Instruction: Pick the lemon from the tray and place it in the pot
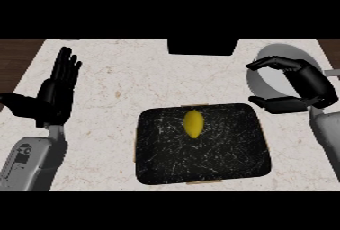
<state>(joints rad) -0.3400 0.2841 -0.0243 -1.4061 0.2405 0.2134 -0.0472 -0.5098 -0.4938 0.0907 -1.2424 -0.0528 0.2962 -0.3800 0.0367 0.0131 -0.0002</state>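
Currently, step: pick not yet made; the lemon (193, 123) lies untouched on the tray (225, 157), so the task looks to be at its start.
Lemon, place: upper middle of the dark speckled tray, long axis running toward the far edge of the surface (119, 76); nothing touches it.
Tray, place: middle of the surface, toward the near edge.
Pot: grey and round, at the far right corner of the surface (256, 81), partly hidden behind the right hand.
Right hand (302, 90): fingers and thumb curved into an open C, nothing between them; it hangs over the pot's near rim, well apart from the lemon.
Left hand (56, 92): flat, fingers straight and pointing to the far edge, holding nothing; resting by the left edge.
Next move, judged: the right hand is nearer; it would need to come across to the tray, lower over the lemon and close round its narrow width.
Dark block (203, 46): at the far edge, middle; cannot tell what it is.
Count: one lemon, one tray, one pot, two hands.
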